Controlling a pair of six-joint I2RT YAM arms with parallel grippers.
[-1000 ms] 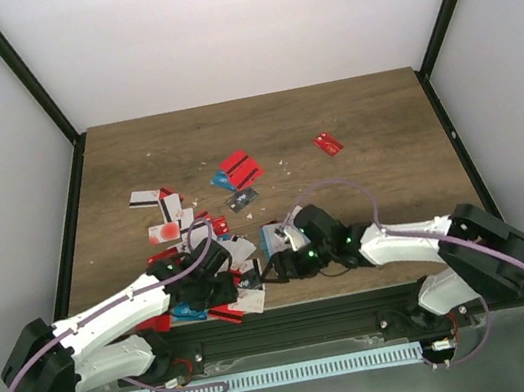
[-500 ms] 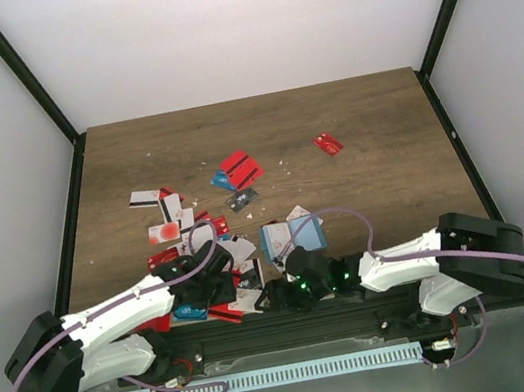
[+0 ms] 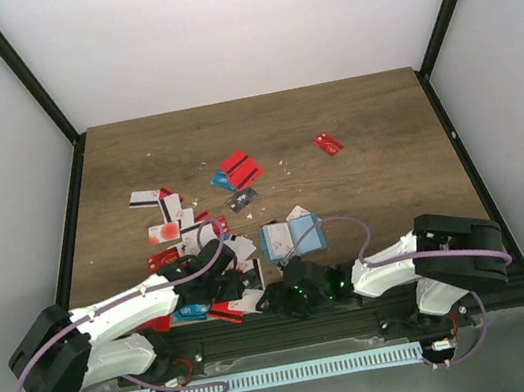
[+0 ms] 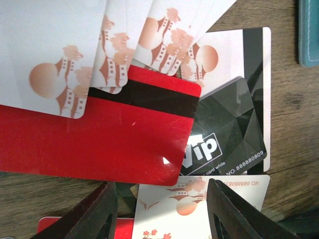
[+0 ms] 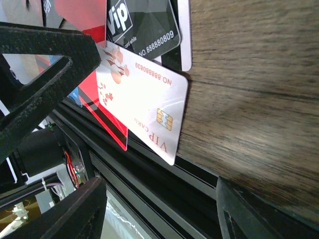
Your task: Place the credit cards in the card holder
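Note:
The card holder [image 3: 291, 237] lies open on the table, teal-blue; its edge [image 4: 310, 30] shows in the left wrist view. Credit cards [image 3: 177, 221] are strewn to its left and behind it. My left gripper [image 3: 229, 285] [image 4: 162, 214] hovers open over the near pile, its fingers straddling a white card with red print [image 4: 194, 204] below a red card [image 4: 99, 139] and a black VIP card [image 4: 229, 129]. My right gripper [image 3: 275, 300] [image 5: 159, 214] is open at the table's near edge, where a white VIP card [image 5: 144, 99] overhangs the edge.
More cards lie farther back: a red pair [image 3: 240, 169], a single red one [image 3: 328, 144] and a dark one [image 3: 241, 200]. The black frame rail [image 5: 149, 179] runs just below the table edge. The two grippers are close together.
My right gripper has drawn back from beside the card holder to the near table edge, leftward, with its jaws narrowing. The left gripper has closed slightly and barely moved.

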